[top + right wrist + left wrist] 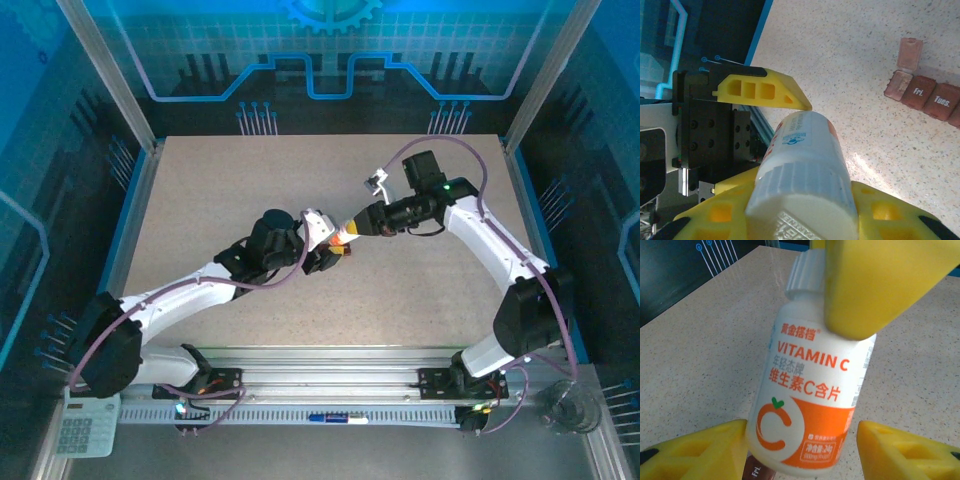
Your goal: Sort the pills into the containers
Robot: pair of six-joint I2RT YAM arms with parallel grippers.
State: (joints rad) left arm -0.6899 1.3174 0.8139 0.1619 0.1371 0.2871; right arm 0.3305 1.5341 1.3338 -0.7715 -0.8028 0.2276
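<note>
Vitamin C bottle (810, 385), at the centre of the table (200, 200), between two grippers.
Right gripper (802, 205) clamped on the white cap. Left gripper (800, 440) straddles the base, grip cannot be told. Reddish-brown pill box (927, 95) lies on the table, 5 o'clock from the bottle, end lid open.

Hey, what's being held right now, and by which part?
The vitamin C bottle: the right pincer grips its white cap end, and the left pincer brackets its base, firmness unclear.
</note>
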